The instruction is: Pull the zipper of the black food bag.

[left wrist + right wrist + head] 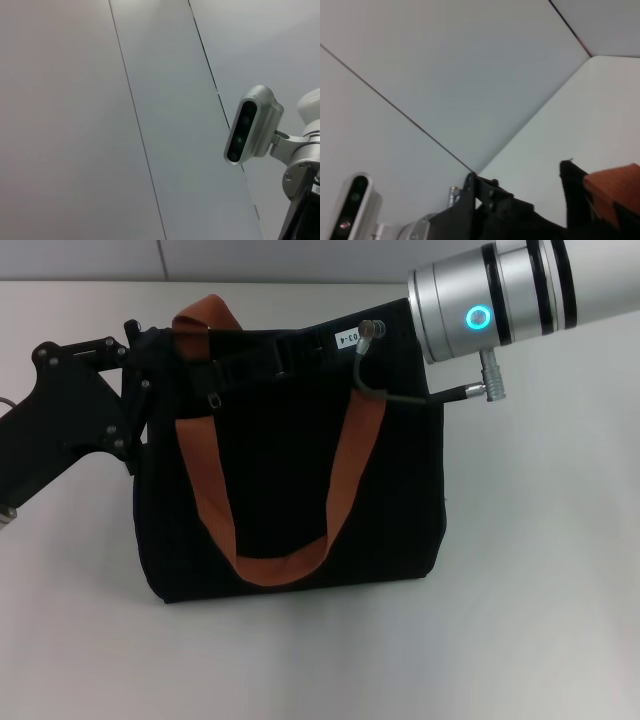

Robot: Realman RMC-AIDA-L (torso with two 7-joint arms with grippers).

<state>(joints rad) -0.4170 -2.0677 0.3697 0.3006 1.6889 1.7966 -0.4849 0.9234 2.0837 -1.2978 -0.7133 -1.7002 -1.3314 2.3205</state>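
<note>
Left gripper (pixel 140 390) is pressed against the bag's (pixel 290 540) upper left corner, its black linkage against black fabric; its fingers are clamped on cloth. Just to the right, a small silver pull hangs below the dark zip line near the top edge: the zipper (pixel 214 399). It sits close to the left end of the opening, beside the strap (pixel 210 500), and the right gripper's fingers are right at it. From the right, the right arm (pixel 500 295) reaches in across the bag's top to its upper left; its gripper's state cannot be told.

By the look of it, the pull itself is not yet made: the left side seems to be bracing the bag, and gripping the tab and drawing it along the top edge remain.

The bag lies at the table's (pixel 540 590) middle, boxy, black and soft, with orange-brown loop handles draped over its face.
</note>
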